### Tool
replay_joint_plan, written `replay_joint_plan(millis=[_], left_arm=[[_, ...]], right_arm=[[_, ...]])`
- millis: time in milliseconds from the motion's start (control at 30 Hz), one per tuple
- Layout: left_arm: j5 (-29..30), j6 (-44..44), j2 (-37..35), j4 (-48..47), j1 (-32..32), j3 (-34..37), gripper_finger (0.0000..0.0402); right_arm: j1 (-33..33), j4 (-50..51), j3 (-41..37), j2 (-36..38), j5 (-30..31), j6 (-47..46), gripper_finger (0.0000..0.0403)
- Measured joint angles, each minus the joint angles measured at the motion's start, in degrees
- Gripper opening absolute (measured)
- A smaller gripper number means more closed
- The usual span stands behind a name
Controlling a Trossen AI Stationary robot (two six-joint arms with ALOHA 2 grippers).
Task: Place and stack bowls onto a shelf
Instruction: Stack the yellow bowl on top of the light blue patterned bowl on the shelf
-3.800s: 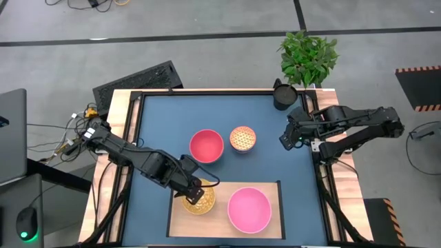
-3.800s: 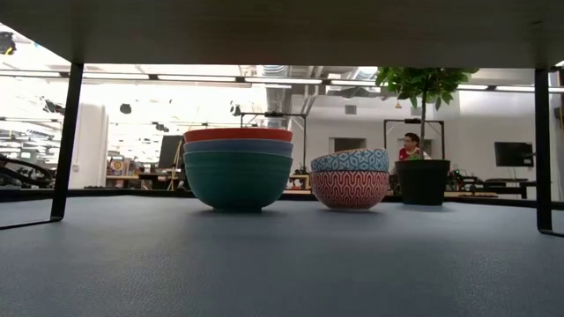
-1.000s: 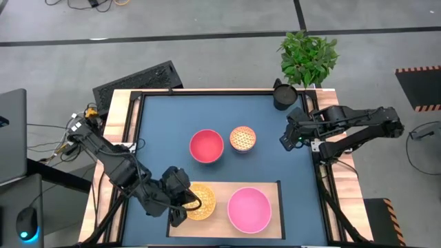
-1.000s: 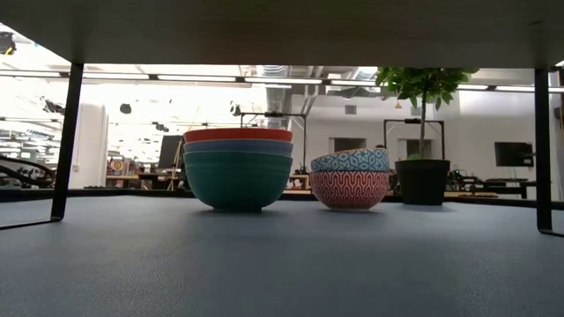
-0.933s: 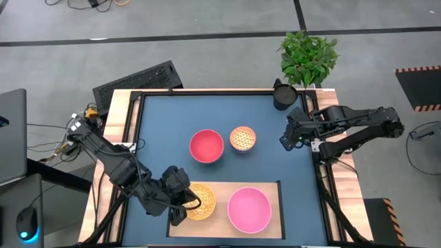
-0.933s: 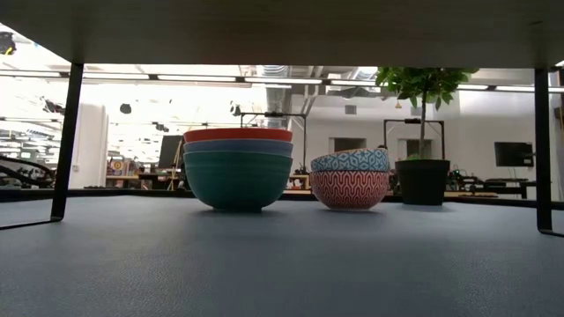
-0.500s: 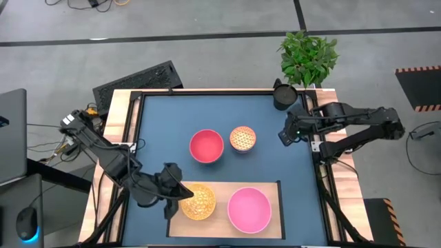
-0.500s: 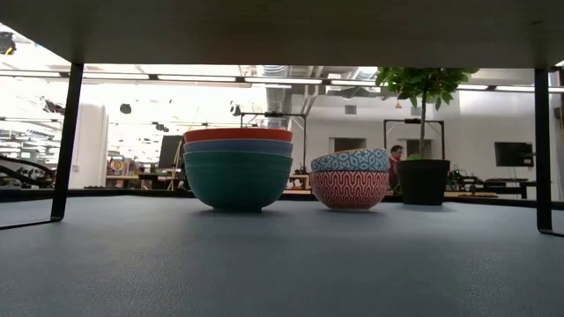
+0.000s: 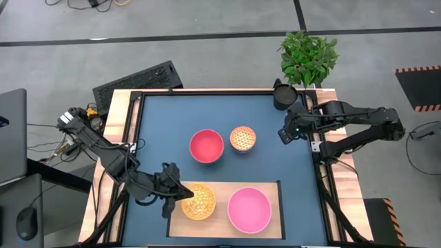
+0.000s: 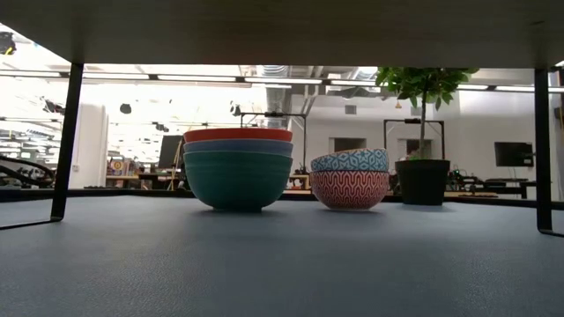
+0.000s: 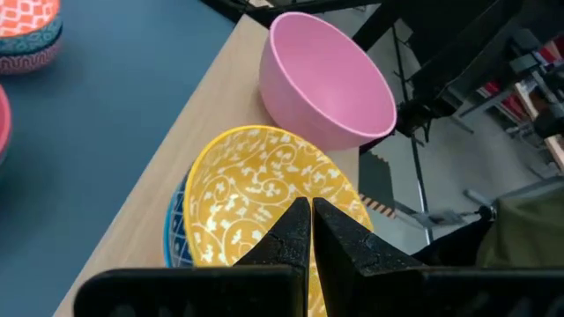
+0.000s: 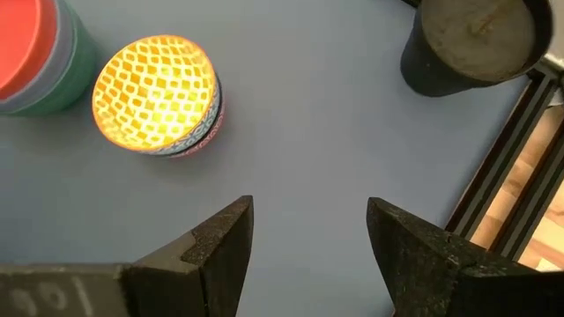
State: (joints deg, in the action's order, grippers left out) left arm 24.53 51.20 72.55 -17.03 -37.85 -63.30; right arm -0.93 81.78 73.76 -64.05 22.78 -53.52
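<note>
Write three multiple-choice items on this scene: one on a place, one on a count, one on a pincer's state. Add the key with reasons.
1. Where does the yellow patterned bowl sit?
A. On the shelf, beside the pink bowl
B. On the dark blue tabletop, next to the dark pot
C. Inside the pink bowl

2. How many bowls make up the wide stack in the low view?
A. One
B. Three
C. Five

3. How does the right pincer stand?
A. Shut on the dark pot
B. Shut on a bowl
C. Open, holding nothing

Key:
1 A, the high view shows both on the pale board, apart.
2 B, the low view shows red, grey-blue and green nested.
3 C, the right wrist view shows its fingers spread over bare tabletop.
</note>
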Motion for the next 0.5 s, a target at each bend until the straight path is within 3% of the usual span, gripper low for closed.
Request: replay_joint_plan(millis=[500], left_arm=[[1.27, 0.15, 0.0, 12.11, -0.54, 7.84, 0.0]], right_arm=[[-0.04, 0.04, 0.0, -0.02, -0.48, 0.09, 0.0249]])
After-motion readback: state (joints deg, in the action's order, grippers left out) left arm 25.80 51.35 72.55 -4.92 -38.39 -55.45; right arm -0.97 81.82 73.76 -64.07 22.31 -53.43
